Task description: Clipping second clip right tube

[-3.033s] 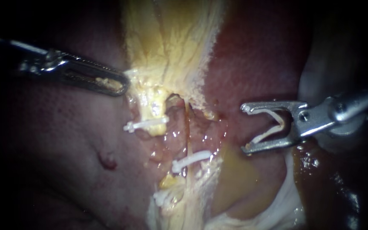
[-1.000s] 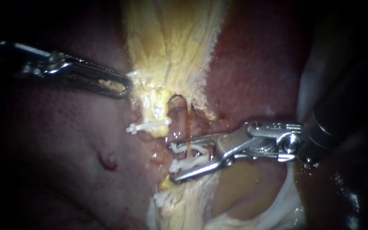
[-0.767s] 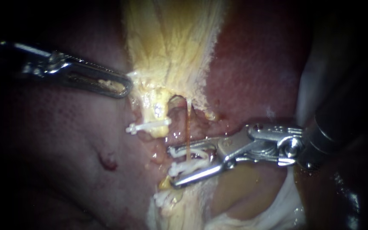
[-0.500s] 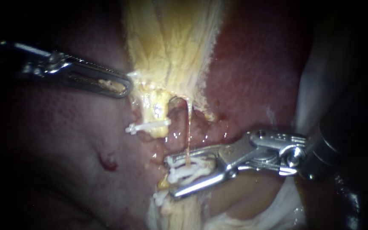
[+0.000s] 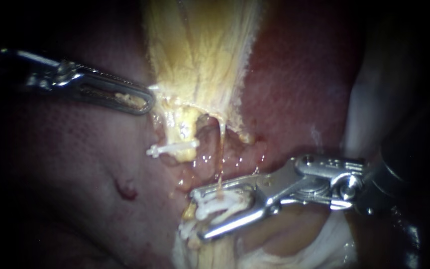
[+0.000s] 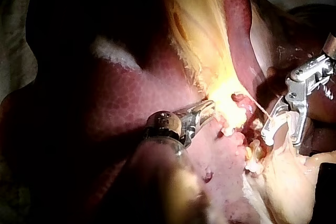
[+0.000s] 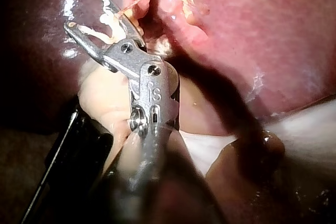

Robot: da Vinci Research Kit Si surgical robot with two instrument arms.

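Note:
The right tube (image 5: 221, 149) is a thin amber strand running down from the yellow gallbladder tissue (image 5: 200, 50). My right instrument (image 5: 197, 211) comes in from the right. Its jaws straddle the lower end of the tube, narrowed on a white clip (image 5: 220, 201) held between them. In the right wrist view the same jaws (image 7: 88, 14) carry the white clip beside the strand. My left instrument (image 5: 148, 99) lies at the upper left, jaws shut on the edge of the yellow tissue and pulling it sideways, also visible in the left wrist view (image 6: 207, 113).
A white clip (image 5: 170, 148) sits across the left tube, and another white clip (image 5: 187, 230) lies just below the right jaws. Dark red liver (image 5: 299, 74) surrounds the field. Pale white tissue (image 5: 339, 239) lies under the right shaft.
My right instrument came in from the right with wide jaws, took the right tube between them, then narrowed them and slid slightly down. The left instrument has held still.

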